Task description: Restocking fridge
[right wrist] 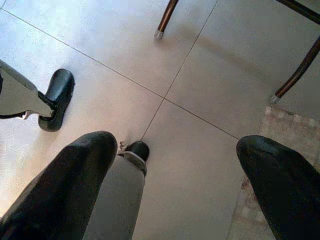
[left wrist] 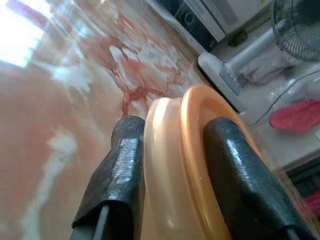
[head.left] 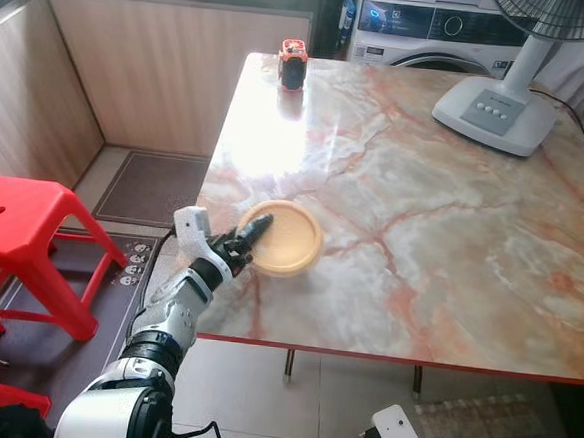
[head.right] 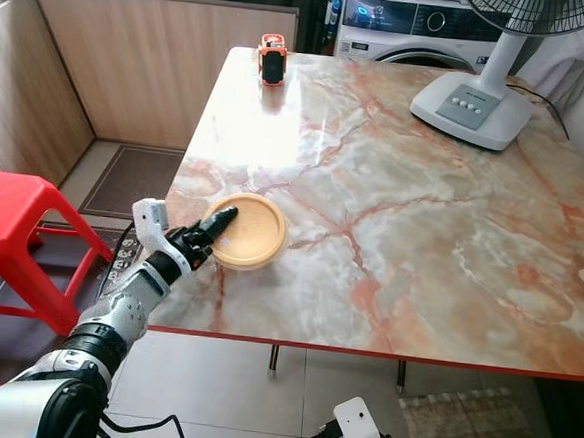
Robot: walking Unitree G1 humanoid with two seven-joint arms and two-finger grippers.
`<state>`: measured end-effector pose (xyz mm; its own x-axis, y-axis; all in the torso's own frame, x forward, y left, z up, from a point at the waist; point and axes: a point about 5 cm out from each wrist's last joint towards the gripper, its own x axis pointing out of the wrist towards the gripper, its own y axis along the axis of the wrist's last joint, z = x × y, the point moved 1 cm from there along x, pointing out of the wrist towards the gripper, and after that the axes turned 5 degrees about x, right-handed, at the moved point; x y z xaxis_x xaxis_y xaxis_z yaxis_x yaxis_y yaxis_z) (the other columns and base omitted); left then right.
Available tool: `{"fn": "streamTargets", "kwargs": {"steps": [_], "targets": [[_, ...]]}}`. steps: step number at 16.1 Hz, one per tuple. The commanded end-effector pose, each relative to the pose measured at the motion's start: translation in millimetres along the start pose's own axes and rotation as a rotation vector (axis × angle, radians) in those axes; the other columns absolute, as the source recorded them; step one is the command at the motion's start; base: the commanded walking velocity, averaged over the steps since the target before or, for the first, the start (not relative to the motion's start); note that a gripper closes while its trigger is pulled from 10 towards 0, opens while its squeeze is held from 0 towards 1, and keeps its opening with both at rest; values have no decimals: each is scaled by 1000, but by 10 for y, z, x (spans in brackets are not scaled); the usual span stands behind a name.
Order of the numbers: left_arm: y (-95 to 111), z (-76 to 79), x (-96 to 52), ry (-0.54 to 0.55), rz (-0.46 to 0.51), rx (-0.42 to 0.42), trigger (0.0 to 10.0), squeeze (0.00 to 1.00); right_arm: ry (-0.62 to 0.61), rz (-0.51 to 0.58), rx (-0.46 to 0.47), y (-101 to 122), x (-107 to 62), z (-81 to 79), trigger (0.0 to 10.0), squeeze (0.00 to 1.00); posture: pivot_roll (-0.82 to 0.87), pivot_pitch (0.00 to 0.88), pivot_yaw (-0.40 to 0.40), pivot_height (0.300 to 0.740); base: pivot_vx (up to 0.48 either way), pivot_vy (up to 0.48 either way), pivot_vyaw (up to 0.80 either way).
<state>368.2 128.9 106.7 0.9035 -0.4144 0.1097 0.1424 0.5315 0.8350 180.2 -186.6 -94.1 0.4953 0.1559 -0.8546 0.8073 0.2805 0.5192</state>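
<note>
A round, shallow orange container [head.left: 286,238] is held just above the marble table [head.left: 453,210] near its front left corner. My left gripper [head.left: 254,234] reaches over the table's edge and is shut on the container's near rim. The left wrist view shows the two black fingers [left wrist: 120,175] clamping the cream and orange rim [left wrist: 175,165] between them. My right gripper [right wrist: 175,185] hangs open over the tiled floor, holding nothing.
A small red and black object [head.left: 292,63] stands at the table's far left corner, and a white fan base [head.left: 492,111] at the far right. A red plastic stool [head.left: 24,245] stands on the left. A washing machine [head.left: 430,33] is behind the table.
</note>
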Motion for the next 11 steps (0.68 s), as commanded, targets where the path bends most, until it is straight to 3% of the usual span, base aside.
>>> {"fn": "streamTargets", "kwargs": {"steps": [1, 5, 8, 9, 10, 11], "targets": [[91, 10, 19, -1, 40, -4, 0, 0, 1, -19, -2, -62, -10, 0, 10000, 0, -75, 54, -52, 740, 0, 0, 0], [323, 115, -30, -60, 142, 14, 0, 0, -15, -26, 11, -90, -8, -16, 10000, 0, -70, 43, -46, 740, 0, 0, 0], [469, 160, -175, -56, 227, -38, 0, 0, -62, -51, 7, -144, -10, -13, 10000, 0, -92, 22, -47, 740, 0, 0, 0], [499, 222, -241, -51, 251, -43, 3176, 0, -75, -44, 52, -159, -15, -5, 10000, 0, -91, 14, -52, 740, 0, 0, 0], [498, 255, -263, -45, 251, -28, 7882, 0, -76, -43, 57, -163, -17, -2, 10000, 0, -87, 11, -54, 740, 0, 0, 0], [506, 329, -313, -8, 272, 0, 10000, 0, -80, -45, 60, -174, -21, 6, 10000, 0, -83, 0, -56, 740, 0, 0, 0]]}}
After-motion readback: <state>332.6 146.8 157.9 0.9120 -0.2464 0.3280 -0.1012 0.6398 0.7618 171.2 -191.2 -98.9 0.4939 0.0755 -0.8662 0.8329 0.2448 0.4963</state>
